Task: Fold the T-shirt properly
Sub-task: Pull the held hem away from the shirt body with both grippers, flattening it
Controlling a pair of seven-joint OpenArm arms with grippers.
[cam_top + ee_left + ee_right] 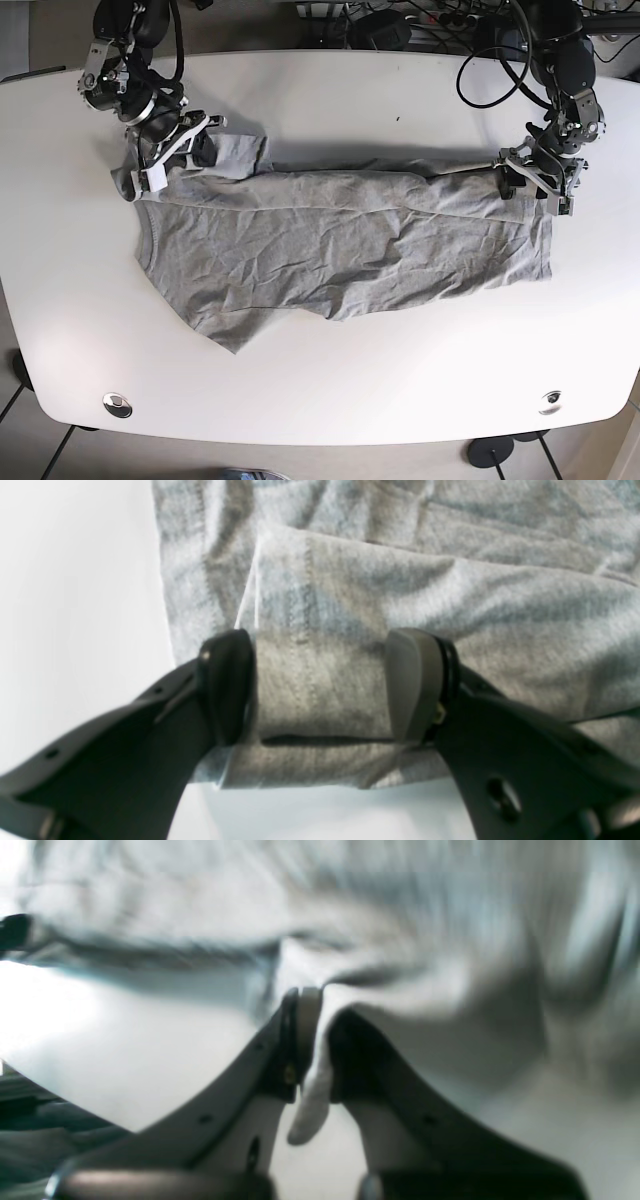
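Observation:
A grey T-shirt [340, 240] lies spread and wrinkled across the white table [400, 380], with its far edge partly folded over toward the front. My right gripper [180, 150] is at the shirt's back left corner. In the right wrist view it [320, 1000] is shut on a pinched fold of the T-shirt [425, 915]. My left gripper [530, 185] is at the shirt's back right corner. In the left wrist view it [320, 645] is open, its fingers straddling a folded hem of the T-shirt [450, 580] that rests on the table.
Cables [400, 20] run along the table's back edge. The front half of the table shows bare white surface, with round fittings near the front corners [117, 404]. The table's right edge is close to my left arm.

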